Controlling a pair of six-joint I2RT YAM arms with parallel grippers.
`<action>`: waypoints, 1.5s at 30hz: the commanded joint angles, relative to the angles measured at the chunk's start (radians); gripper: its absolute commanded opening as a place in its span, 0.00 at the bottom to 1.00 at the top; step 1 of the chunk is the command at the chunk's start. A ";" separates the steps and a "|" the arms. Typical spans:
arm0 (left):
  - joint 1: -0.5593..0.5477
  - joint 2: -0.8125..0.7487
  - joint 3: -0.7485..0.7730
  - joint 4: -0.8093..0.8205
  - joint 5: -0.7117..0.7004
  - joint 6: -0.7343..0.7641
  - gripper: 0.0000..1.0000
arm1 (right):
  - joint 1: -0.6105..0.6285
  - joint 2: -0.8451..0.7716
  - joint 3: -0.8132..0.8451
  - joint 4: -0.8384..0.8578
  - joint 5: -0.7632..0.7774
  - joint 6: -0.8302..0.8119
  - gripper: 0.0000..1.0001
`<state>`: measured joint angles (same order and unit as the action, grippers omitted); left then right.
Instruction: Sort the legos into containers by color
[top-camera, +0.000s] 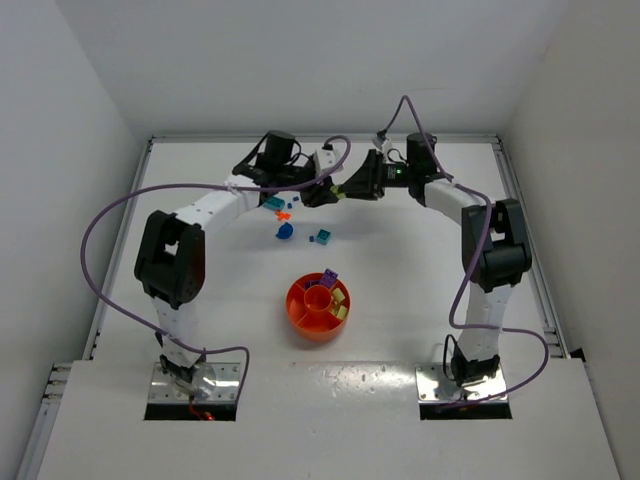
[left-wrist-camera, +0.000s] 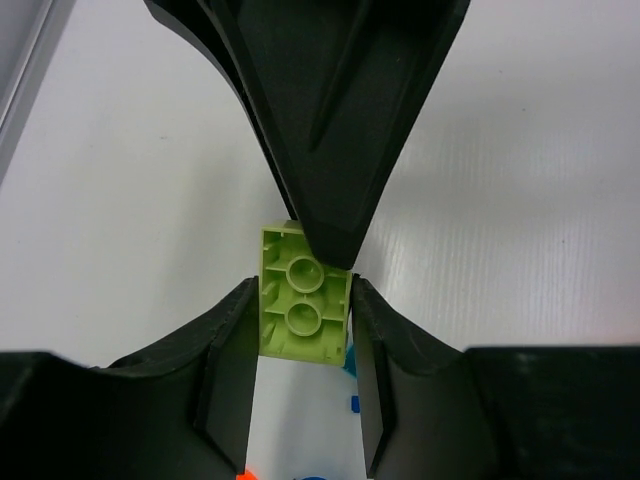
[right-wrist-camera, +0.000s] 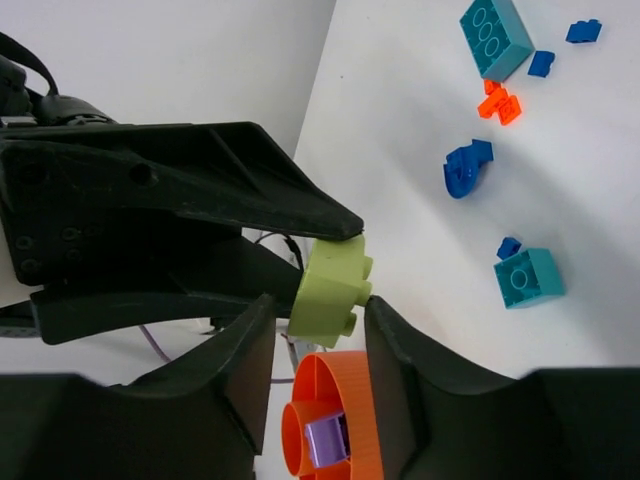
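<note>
A lime-green lego (left-wrist-camera: 303, 305) hangs above the table's far middle, where both grippers meet. My left gripper (left-wrist-camera: 300, 296) is shut on its two sides. Its hollow underside faces the left wrist camera. My right gripper (right-wrist-camera: 318, 305) straddles the same green lego (right-wrist-camera: 335, 290): one finger touches the studs, and a thin gap shows at the other. In the top view the left gripper (top-camera: 328, 190) and right gripper (top-camera: 348, 189) are tip to tip. The round orange tray (top-camera: 296, 303) of containers sits nearer the bases, with a purple lego (top-camera: 328, 276) and a yellow one (top-camera: 341, 312) inside.
Loose legos lie on the table below the grippers: a large teal one (right-wrist-camera: 496, 37), an orange one (right-wrist-camera: 499, 104), a blue one (right-wrist-camera: 467, 170), a smaller teal one (right-wrist-camera: 528, 277) and small blue bits (right-wrist-camera: 583, 31). White walls close in the table at the back and both sides.
</note>
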<state>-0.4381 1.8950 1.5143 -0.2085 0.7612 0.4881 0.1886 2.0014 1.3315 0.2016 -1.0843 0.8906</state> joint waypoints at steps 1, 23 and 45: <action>-0.005 -0.073 -0.014 0.037 0.046 0.003 0.15 | 0.015 -0.021 0.001 0.065 -0.040 0.002 0.40; 0.134 -0.290 -0.203 0.020 -0.120 -0.350 1.00 | -0.032 -0.269 0.000 -0.731 0.081 -0.904 0.04; 0.286 -0.073 -0.008 -0.247 0.116 -0.270 1.00 | 0.239 -0.375 -0.045 -1.321 0.245 -1.708 0.04</action>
<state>-0.1593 1.8362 1.5002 -0.4480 0.8352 0.1894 0.3996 1.6314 1.2636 -1.0592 -0.8440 -0.7059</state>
